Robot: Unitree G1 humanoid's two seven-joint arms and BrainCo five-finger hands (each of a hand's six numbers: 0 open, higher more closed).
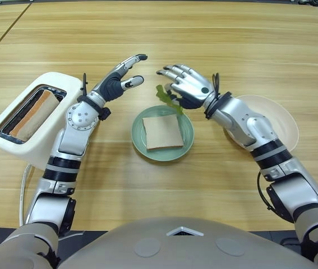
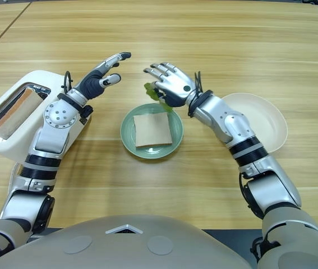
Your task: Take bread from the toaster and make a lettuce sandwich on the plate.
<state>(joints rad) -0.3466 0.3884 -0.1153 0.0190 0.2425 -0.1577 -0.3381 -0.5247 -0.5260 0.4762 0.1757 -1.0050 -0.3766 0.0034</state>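
Your right hand (image 1: 189,84) pinches the lettuce (image 1: 167,98) at the plate (image 1: 138,140)'s 12 o'clock rim; centre it over the bread (image 1: 162,132) before releasing.

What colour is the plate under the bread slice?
The plate is plain pale green, with no pattern. It shows best in the left eye view.

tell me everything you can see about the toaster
The toaster is a cream, rounded, plastic-looking box with one long metal-rimmed slot on top. A slice of bread with a brown crust stands in the slot. It sits on the wooden table at the robot's left, angled, with a white cord trailing from its near side. The left hand is off it, open.
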